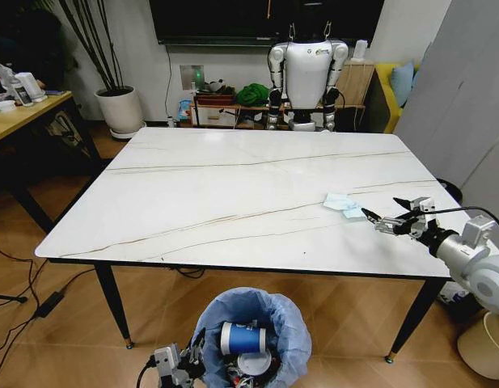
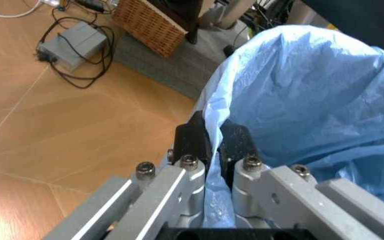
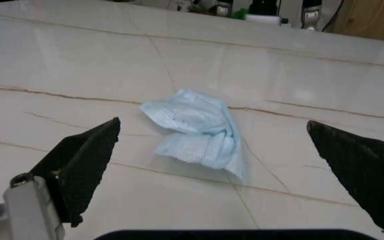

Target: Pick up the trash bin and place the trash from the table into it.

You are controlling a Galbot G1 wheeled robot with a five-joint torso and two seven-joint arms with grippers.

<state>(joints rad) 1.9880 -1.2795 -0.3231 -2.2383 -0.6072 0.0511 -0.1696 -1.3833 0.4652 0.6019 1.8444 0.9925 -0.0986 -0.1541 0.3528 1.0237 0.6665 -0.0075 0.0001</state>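
Observation:
A pale-blue tissue (image 1: 343,204) (image 3: 199,132) lies near the right edge of the white marble table (image 1: 233,194). My right gripper (image 1: 384,213) (image 3: 212,165) hovers open just to the tissue's right, its dark fingers (image 3: 85,155) spread on either side without touching it. Below the table's front edge is the trash bin (image 1: 253,335), lined with a light-blue bag (image 2: 312,95). A blue-white paper cup (image 1: 241,338) and other litter lie inside. My left gripper (image 1: 184,365) (image 2: 211,142) is shut on the bag-covered rim of the bin.
A white humanoid robot (image 1: 307,74) stands behind the table's far edge. A tan wooden desk (image 1: 23,113) and a potted plant (image 1: 120,105) are at the far left. A wicker basket (image 2: 148,22) and a power brick (image 2: 72,42) with cables sit on the wooden floor.

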